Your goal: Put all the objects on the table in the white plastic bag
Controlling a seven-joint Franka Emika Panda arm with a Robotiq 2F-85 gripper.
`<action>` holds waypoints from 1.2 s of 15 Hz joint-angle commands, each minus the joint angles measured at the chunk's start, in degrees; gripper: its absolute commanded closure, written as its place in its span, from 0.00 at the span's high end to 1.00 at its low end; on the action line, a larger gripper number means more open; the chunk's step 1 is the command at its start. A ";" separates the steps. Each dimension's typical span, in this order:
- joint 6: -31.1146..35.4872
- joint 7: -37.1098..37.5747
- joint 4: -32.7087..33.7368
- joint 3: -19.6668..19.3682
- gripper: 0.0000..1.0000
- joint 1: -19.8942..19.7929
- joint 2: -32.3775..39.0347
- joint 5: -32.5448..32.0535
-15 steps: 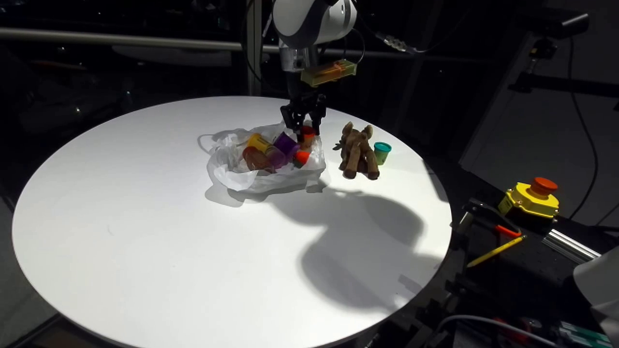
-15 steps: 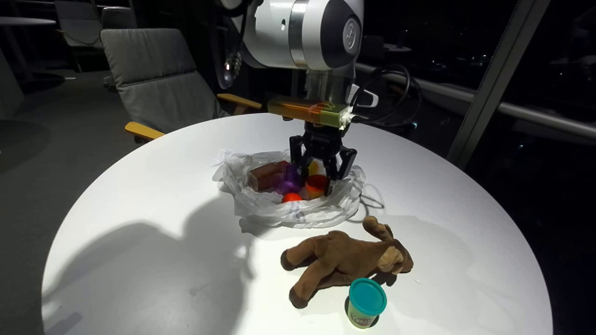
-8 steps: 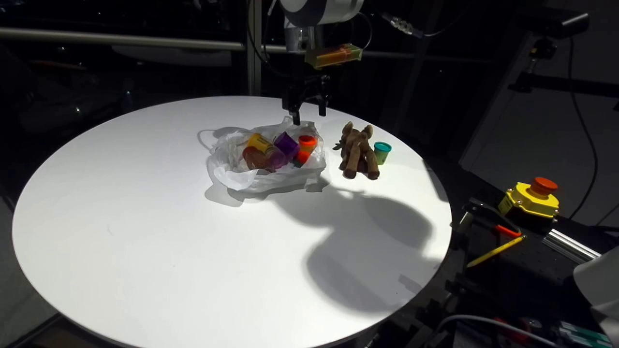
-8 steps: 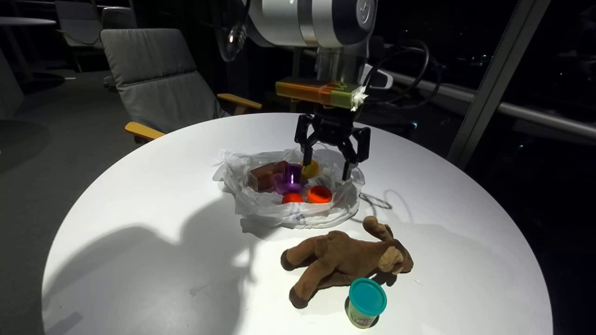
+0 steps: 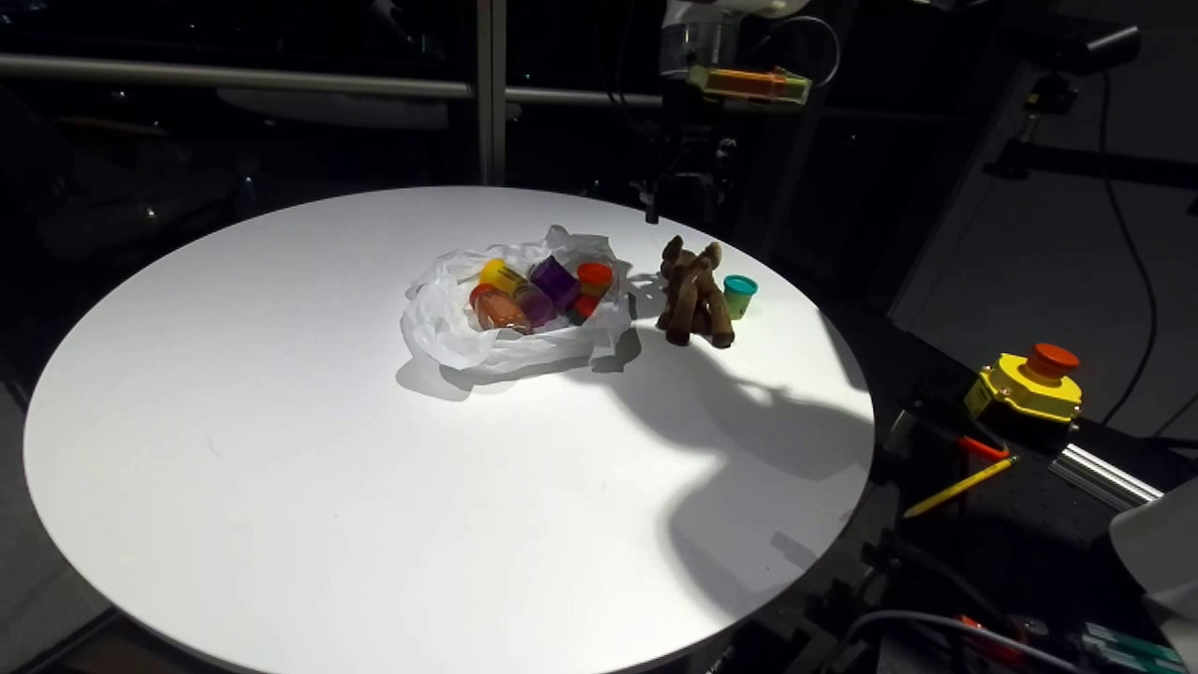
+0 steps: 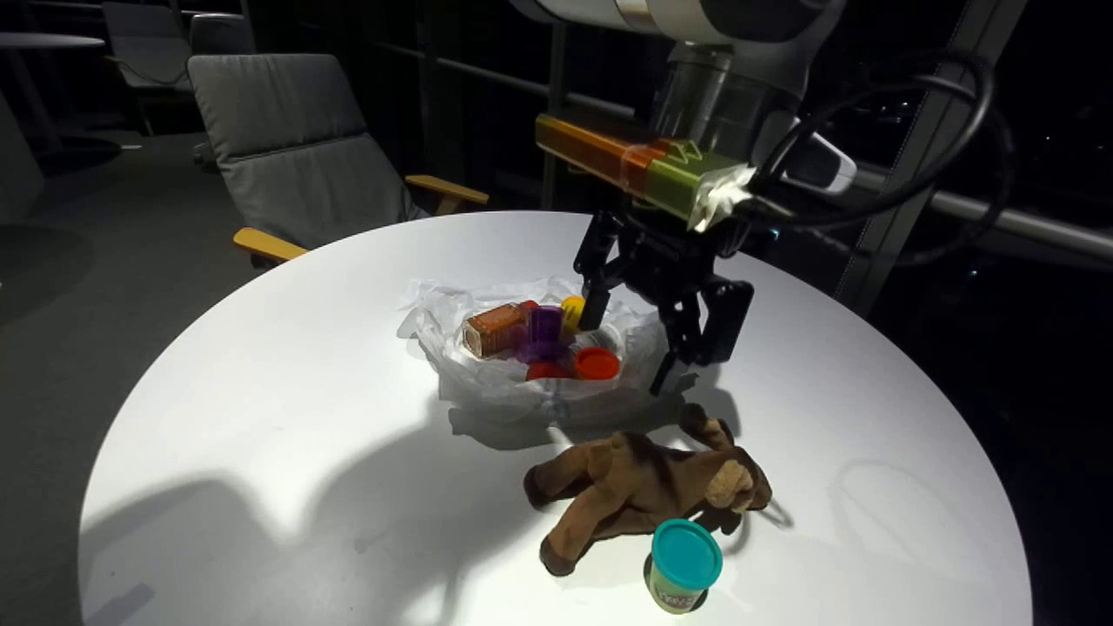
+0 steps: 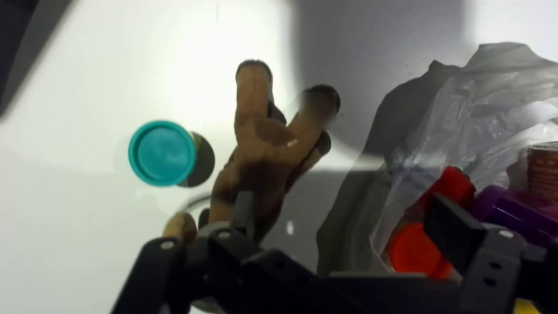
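Left, in an exterior view: white bag [image 5: 533, 356], on the table [image 5: 374, 505], toys [image 5: 554, 283] inside; thin, may snag if the jaws sweep low. Next: jaws, spread apart, nothing held. Plush animal [image 5: 690, 288]: outside the bag; probably floppy, could slip a shallow grip. Right: teal-lidded tub [image 5: 738, 297], upright beside it; may topple if nudged.

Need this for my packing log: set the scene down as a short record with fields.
robot: gripper open, holding nothing
surface: round white table
target: white plastic bag, mouth open
in bag, at least: reddish-brown patterned container, yellow tub, purple tub, orange-lidded tub, red item partly hidden
outside bag: brown plush animal, lying down; teal-lidded tub, upright
status: unfinished
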 commanded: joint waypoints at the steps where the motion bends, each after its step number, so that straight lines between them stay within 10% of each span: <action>1: 5.49 -1.69 -11.12 0.43 1.00 -3.24 -6.94 9.54; 5: 9.34 -3.35 -12.94 0.53 1.00 -4.17 -7.56 17.82; 18: 16.89 11.95 -11.56 -2.44 1.00 4.27 2.67 3.72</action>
